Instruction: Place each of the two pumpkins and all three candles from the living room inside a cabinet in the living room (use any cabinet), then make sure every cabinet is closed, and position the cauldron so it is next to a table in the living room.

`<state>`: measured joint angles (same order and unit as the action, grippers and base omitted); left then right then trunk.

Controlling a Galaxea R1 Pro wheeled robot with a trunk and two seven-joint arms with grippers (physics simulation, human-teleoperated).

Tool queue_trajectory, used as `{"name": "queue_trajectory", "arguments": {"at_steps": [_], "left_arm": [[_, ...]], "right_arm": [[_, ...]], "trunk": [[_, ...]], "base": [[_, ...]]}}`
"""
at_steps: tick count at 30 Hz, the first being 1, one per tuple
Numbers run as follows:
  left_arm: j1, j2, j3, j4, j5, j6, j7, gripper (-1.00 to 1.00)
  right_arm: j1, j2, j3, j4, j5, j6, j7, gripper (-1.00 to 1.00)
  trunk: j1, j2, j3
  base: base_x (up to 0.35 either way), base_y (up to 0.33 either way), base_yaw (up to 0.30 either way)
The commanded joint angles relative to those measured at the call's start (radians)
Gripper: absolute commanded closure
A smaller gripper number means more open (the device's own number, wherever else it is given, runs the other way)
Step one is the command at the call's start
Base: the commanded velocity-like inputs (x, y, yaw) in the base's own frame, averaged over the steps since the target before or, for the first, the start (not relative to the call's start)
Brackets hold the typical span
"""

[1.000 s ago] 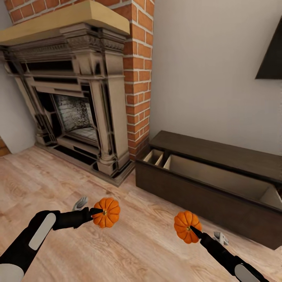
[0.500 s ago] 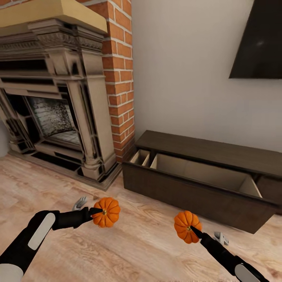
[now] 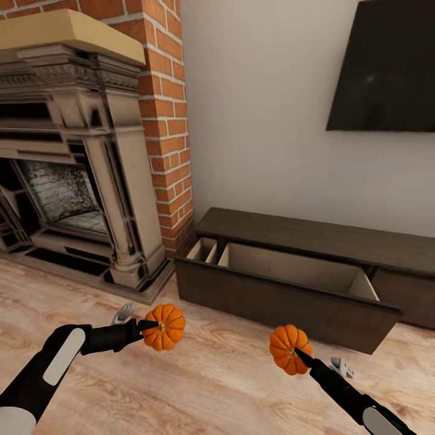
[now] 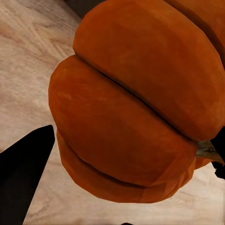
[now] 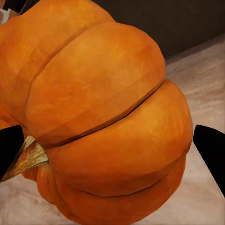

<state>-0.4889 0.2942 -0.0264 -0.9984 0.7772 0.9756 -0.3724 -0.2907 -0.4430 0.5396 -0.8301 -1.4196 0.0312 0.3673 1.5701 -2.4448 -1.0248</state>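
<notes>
While you face the living-room wall, each of your arms carries one pumpkin out in front of the trunk, above the wood floor [image 3: 199, 386]. Your left gripper [image 3: 147, 327] is closed around the left pumpkin [image 3: 165, 327], with the fingertip meeting the fruit at its stem end; in the left wrist view the orange ribs [image 4: 136, 103] sit between a dark finger [image 4: 26, 173] on one side and the stem side on the other. Your right gripper [image 3: 299, 357] likewise clamps the right pumpkin [image 3: 290, 349], and the right wrist view shows that fruit [image 5: 103, 122] bracketed by a dark fingertip [image 5: 211, 150] at each edge. Both loads are held apart from each other, which I judge keeps them from knocking together in transit.

Ahead, the cabinet [image 3: 272, 299] stands against the wall, beside the brick column [image 3: 166, 121] of the fireplace [image 3: 66, 181] and below the dark screen [image 3: 386, 66]. Its long drawer is pulled straight out, exposing a pale interior with a divider near its fireplace end. That opening faces upward toward you, so I judge it is ready to receive both pumpkins from above. Neither pumpkin is over the opening yet; both are well short of the cabinet front.
</notes>
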Motion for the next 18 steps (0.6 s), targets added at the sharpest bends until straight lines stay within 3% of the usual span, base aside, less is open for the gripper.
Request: {"name": "queue_trajectory", "arguments": {"at_steps": [1,18], "left_arm": [[0.0,0.001,-0.001,0.0,-0.007,0.001,-0.004,1.0],[0.0,-0.006,-0.013,0.0,-0.007,0.002,-0.003,1.0]], "right_arm": [[-0.001,-0.001,0.003,0.0,-0.01,0.002,0.002,1.0],[-0.001,-0.001,0.004,0.0,-0.011,0.003,0.005,1.0]], "trunk": [[-0.004,0.007,0.002],[-0.069,0.126,0.056]], "base": [[0.0,0.0,-0.005],[0.0,0.0,0.0]]}}
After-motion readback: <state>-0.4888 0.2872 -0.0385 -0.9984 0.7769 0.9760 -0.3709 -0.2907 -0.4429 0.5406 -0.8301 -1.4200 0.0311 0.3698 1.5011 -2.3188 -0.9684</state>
